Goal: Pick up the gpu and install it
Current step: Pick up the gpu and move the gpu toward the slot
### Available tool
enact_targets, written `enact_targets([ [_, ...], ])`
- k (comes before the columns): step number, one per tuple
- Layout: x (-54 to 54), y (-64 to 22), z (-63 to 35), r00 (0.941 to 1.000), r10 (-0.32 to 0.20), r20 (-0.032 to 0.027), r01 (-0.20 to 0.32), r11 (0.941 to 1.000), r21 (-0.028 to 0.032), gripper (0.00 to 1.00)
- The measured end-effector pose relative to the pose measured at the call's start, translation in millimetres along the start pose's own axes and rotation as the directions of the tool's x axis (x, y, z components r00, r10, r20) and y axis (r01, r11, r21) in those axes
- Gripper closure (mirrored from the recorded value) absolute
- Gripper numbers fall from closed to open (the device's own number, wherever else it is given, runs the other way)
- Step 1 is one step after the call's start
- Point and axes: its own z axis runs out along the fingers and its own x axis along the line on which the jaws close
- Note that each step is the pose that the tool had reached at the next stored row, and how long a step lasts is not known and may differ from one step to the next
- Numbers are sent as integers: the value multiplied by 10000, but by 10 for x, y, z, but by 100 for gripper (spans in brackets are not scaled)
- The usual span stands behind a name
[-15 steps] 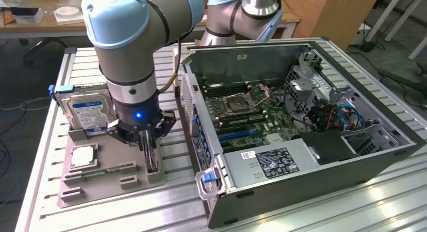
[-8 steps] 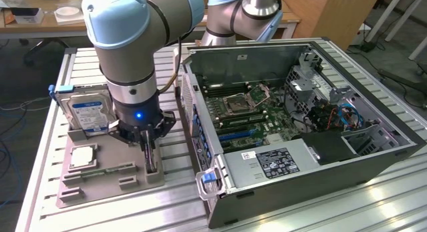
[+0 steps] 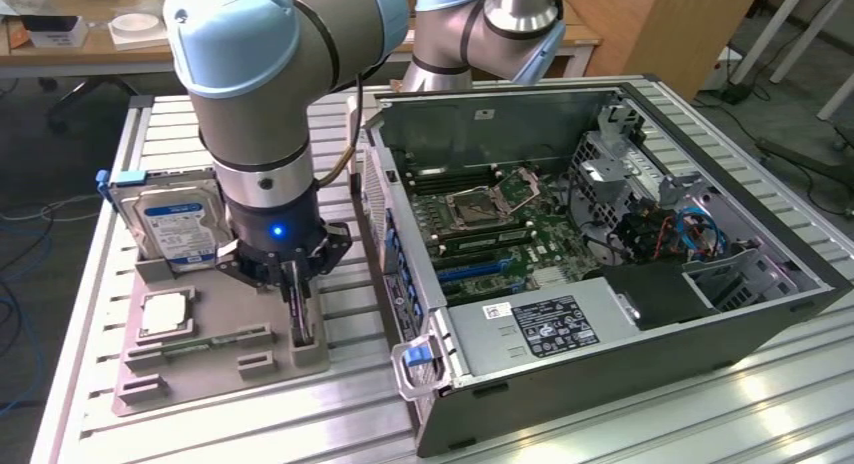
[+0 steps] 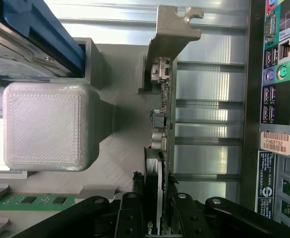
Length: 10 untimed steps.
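Gripper (image 4: 156, 218) is clenched on the gpu (image 4: 162, 124), a finger pressed to each face. The card stands on edge in the grey tray (image 3: 227, 369), at nine o'clock from the computer case (image 3: 601, 314). Keep your pull square to the slot so the card doesn't rack. Its long axis runs twelve-to-six in the exterior view, with the silver bracket (image 4: 172, 29) toward twelve.

Dark gpu (image 4: 154, 168) with silver bracket (image 4: 172, 34); grey tray (image 3: 227, 294); hard drive (image 3: 174, 224) labelled blue and white; green motherboard (image 3: 534, 224); pale-blue arm (image 3: 254, 44); dark case (image 3: 641, 354); ribbed silver counter (image 3: 200, 434)
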Motion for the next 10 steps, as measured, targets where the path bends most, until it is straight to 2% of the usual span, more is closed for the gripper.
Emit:
enact_targets([
  [7, 0, 0, -8, 10000, 1, 2, -1, 10000, -1, 73],
  [10, -7, 4, -99, 10000, 3, 0, -3, 10000, 0, 73],
])
